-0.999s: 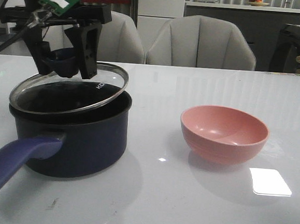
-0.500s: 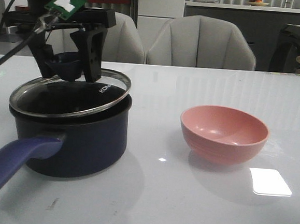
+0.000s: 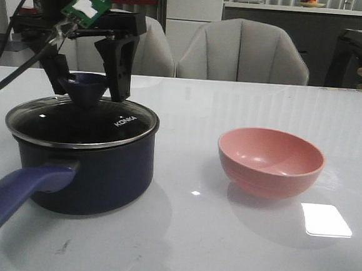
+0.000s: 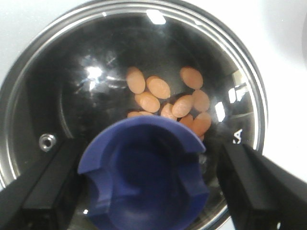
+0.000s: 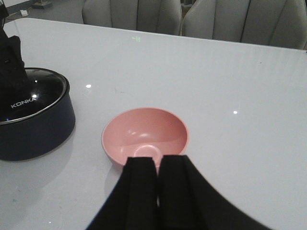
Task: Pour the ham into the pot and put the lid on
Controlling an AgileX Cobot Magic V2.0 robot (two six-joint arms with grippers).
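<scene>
lid [image 3: 85, 123]: seated level on pot [image 3: 84, 165], so cover done | ham [image 4: 168, 100]: inside pot, under glass | my left pincer [image 3: 89, 81]: spread, straddling knob [image 3: 86, 88], not gripping | my right pincer [image 5: 158, 165]: closed, empty, held back in front of bowl [image 3: 270, 160]

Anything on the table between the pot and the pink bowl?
Nothing: in the front view, only bare table lies between the pot and the pink bowl.

The dark navy pot [image 3: 84, 165] was stood near the left edge of the worktop, its long purple-blue handle [image 3: 13, 201] pointed toward the front-left corner. The glass lid [image 3: 81, 122] was seated level on its rim. Orange-pink ham slices [image 4: 168, 98] were seen piled inside through the glass.
</scene>
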